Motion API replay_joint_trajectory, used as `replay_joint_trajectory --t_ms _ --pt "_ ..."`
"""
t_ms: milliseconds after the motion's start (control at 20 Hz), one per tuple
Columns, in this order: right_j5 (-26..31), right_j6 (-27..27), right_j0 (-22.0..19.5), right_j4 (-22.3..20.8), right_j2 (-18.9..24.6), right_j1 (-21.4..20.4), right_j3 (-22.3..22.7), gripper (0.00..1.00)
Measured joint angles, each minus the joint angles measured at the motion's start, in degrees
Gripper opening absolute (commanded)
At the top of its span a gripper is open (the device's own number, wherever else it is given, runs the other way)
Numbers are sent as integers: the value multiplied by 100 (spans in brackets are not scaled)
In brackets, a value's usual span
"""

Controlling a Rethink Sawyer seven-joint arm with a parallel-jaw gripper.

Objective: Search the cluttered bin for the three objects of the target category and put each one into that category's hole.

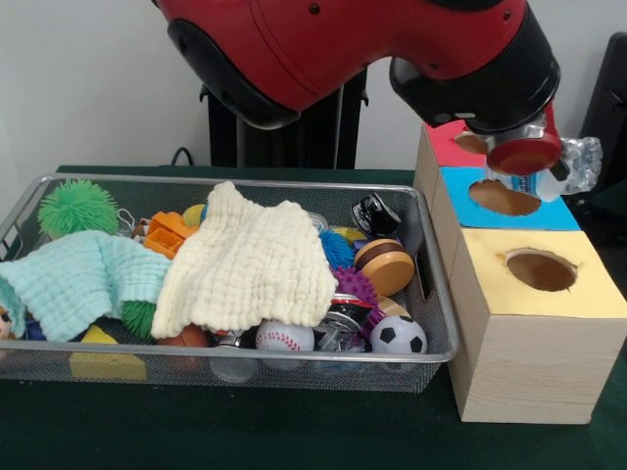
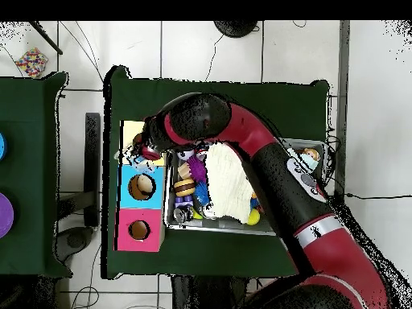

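the arm enters from twelve o'clock in the front view, its gripper [image 1: 524, 147] hanging over the wooden box [image 1: 529, 343] at three o'clock of the wire bin [image 1: 431, 284]. a crumpled clear plastic bottle [image 1: 573, 166] juts from the gripper on its three o'clock side, above the blue panel hole [image 1: 504, 198] and apparently clamped, though the fingers themselves are hidden behind the red wrist disc, so the grip cannot be confirmed. the box top carries three holes: red panel hole [image 1: 470, 143] at the far end, blue in the middle, yellow panel hole [image 1: 540, 270] nearest the camera. in the bin a cream cloth [image 1: 245, 264] lies over the centre, a mint cloth [image 1: 78, 279] at nine o'clock, a green spiky ball [image 1: 76, 206] at ten o'clock, and a baseball [image 1: 284, 337] and small football [image 1: 398, 336] along the six o'clock wall.
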Motion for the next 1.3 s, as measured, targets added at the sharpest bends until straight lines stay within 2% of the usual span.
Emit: replay_joint_trajectory --t_ms 350,1050,1300 --pt "1 0 -143 -26 -91 -171 231 0" --pt "0 0 -28 -43 -542 -403 377 0" --pt "-1 0 57 -42 -711 -481 597 0"
